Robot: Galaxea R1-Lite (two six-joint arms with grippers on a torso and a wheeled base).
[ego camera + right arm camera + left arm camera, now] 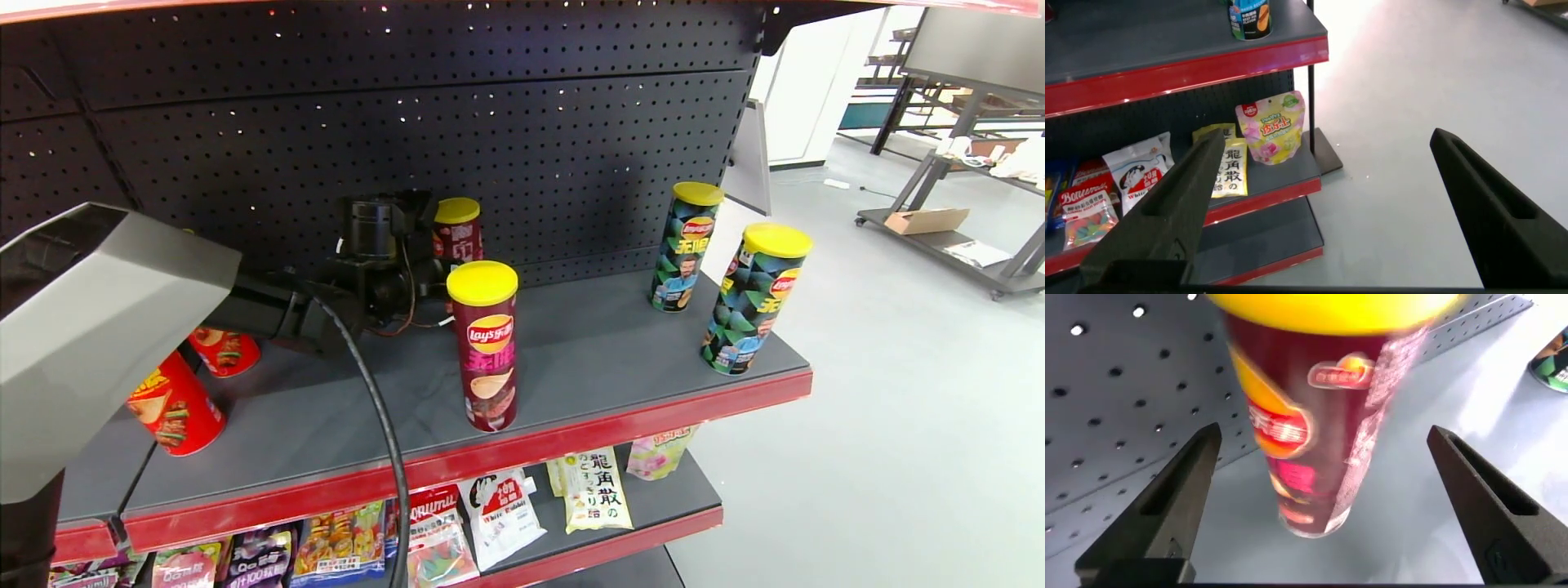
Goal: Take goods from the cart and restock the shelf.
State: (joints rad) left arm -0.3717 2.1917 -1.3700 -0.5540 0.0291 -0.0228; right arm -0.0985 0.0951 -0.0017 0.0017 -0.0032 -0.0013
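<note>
While the left claw stands wide open, a maroon can sits between its two fingers with clear space on either side, so the claw has hold of nothing. The can stands upright at the back of the shelf, close to the pegboard. Its base is on the shelf board and its yellow lid is up, so its long axis runs vertical, crosswise to the line between the fingers. From the claw, the can lies to the right, along the shelf (the left arm, coming in from the shelf's left side, is by far the nearer one). A second maroon can stands upright near the front edge, just right of that arm. Two green cans stand toward the shelf's right end, and two red cans sit at the left, beside the arm.

The right claw faces the lower shelf and its snack bags; it too is wide open and empty.

I judge the can placed, so the coming move is a straight retreat along the claw's own axis, without brushing the front can.
</note>
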